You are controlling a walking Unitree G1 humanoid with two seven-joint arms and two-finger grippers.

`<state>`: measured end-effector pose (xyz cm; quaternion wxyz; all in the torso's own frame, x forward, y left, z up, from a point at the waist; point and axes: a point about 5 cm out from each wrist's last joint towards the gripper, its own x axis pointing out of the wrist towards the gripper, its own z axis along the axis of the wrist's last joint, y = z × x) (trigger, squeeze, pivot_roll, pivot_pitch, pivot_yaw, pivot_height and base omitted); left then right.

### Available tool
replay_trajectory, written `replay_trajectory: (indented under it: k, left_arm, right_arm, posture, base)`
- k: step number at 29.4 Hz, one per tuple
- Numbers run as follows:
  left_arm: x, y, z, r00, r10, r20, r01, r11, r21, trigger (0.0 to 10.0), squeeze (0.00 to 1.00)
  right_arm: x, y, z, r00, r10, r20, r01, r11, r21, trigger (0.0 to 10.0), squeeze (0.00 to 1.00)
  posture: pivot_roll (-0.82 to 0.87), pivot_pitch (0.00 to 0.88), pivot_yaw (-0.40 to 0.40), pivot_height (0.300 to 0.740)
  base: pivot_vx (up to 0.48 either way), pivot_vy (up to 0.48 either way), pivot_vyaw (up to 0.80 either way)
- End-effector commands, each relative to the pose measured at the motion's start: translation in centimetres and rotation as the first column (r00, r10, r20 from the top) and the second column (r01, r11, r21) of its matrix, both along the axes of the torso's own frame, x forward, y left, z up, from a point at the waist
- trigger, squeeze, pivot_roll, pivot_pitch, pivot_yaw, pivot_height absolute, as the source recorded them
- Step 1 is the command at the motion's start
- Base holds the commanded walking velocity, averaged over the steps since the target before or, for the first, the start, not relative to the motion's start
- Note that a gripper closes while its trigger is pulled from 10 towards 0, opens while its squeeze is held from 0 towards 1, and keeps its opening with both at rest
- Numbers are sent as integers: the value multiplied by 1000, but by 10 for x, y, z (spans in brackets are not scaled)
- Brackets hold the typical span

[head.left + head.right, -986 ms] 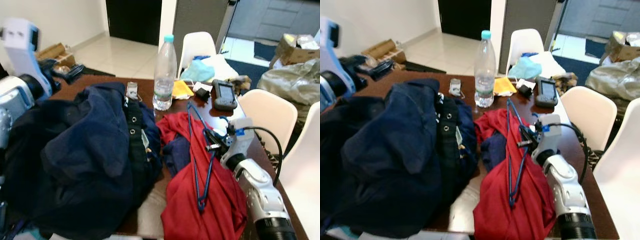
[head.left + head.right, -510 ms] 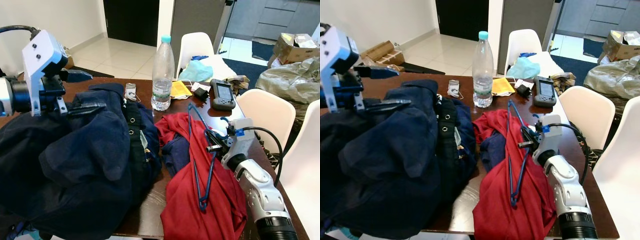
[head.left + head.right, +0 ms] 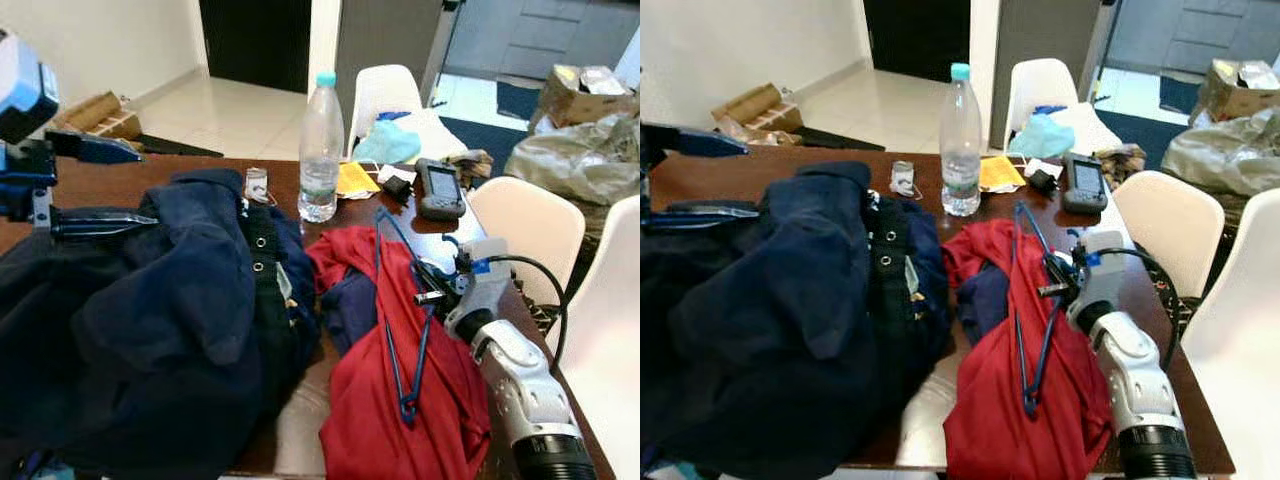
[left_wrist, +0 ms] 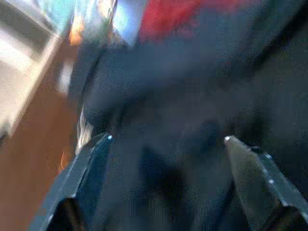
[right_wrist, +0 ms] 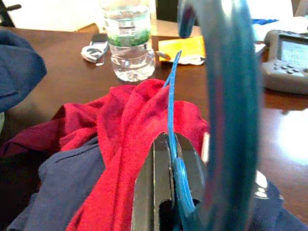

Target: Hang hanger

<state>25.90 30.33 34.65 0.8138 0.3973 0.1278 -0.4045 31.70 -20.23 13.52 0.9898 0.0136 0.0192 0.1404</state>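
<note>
The step in hand, as I judge it, is getting the hanger free of the clothes before it can be hung anywhere; no rail or hook to hang it on can be seen.

The largest thing on the brown table (image 3: 470,235) is the heap of dark navy clothing (image 3: 160,320), which fills the 9 o'clock side of the head views. Above its far edge, at about 10 o'clock, the left gripper (image 3: 95,185) hovers with its two fingers spread apart and nothing between them; the left wrist view, blurred, looks down on navy cloth between those parted fingers.

Next in size is the red garment (image 3: 400,380), lying at about 5 o'clock and draped over the table's near edge. The blue hanger (image 3: 400,310) rests on top of it, its long wire running from near the middle of the table down toward 6 o'clock. The right gripper (image 5: 168,183) is clamped on the hanger's wire near the hook, which curves large across the right wrist view.

The next move calls for lifting the hanger clear without dragging the red cloth along, since the wire lies touching it.

Further off, toward 12 o'clock, stand a water bottle (image 3: 317,150), then a grey handheld device (image 3: 438,188), a yellow packet (image 3: 352,178) and white chairs (image 3: 525,225) at 2 to 3 o'clock.
</note>
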Motion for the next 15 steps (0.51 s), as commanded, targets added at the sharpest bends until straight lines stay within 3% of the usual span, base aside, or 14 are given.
replay_trajectory:
  k: [1,9,11,12,15]
  left_arm:
    - [-2,12,-4,998,49,-47,-44,994,101,10000,0]
    - [1,22,-5,994,110,-27,-103,977,188,10000,0]
    - [7,23,-6,993,116,16,-117,970,214,10000,0]
    - [15,16,-8,993,87,80,-102,973,206,10000,0]
    - [21,9,-9,991,51,123,-74,980,184,10000,0]
  right_arm:
    - [-2,-1,-8,1000,-4,-27,3,1000,-12,10000,0]
    - [-3,-1,-8,1000,-4,-28,3,1000,-13,10000,0]
    - [-3,-1,-9,1000,-3,-28,2,1000,-13,10000,0]
    - [-3,0,-10,1000,2,-29,-2,1000,-13,10000,0]
    - [-3,1,-11,1000,7,-30,-7,1000,-13,10000,0]
  posture:
    - [130,0,-32,740]
    - [131,0,-33,740]
    - [131,0,-33,740]
    - [131,0,-32,740]
    - [129,0,-33,740]
  base:
    - [0,0,0]
    - [0,0,0]
    - [0,0,0]
    - [0,0,0]
    - [0,0,0]
